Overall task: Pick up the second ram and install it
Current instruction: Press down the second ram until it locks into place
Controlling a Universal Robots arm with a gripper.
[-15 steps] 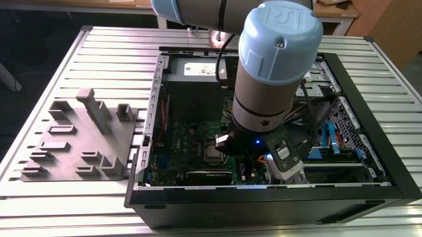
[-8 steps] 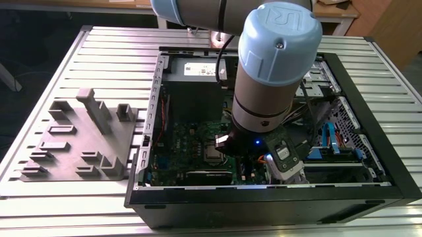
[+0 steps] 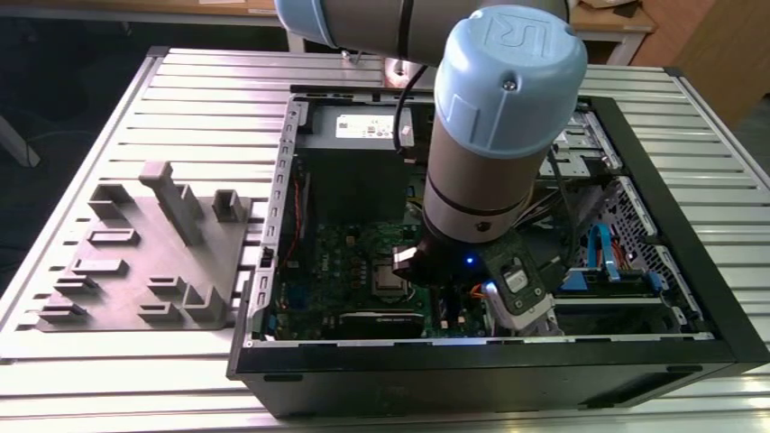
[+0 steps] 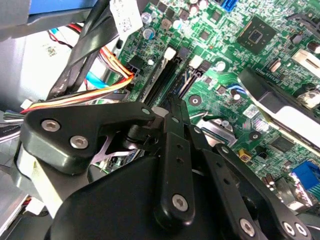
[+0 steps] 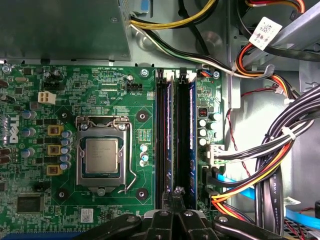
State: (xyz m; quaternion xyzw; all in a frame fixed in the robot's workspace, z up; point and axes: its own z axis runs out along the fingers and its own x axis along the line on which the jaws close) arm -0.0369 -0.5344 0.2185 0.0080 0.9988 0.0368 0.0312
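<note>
Second ram (image 5: 168, 140), as I judge it, stands as the dark blue-green stick in one of the black slots (image 5: 181, 140) of the motherboard, with the gripper directly over one end of it. In the exterior view the slatted table (image 3: 180, 90) carries the open computer case (image 3: 481, 374), which lies on its side so that the board faces up for work from above. A grey parts holder (image 3: 144, 262) sits at nine o'clock from the case. The arm (image 3: 499, 117) reaches down into the case toward its six o'clock side. On the motherboard (image 5: 100, 85), the processor socket (image 5: 101, 157) lies just beside the slots. A similar stick (image 5: 192, 130) sits in a neighbouring slot. The gripper (image 5: 175, 195) has its jaws narrow, almost together; whether they pinch the stick's edge I cannot tell.
</note>
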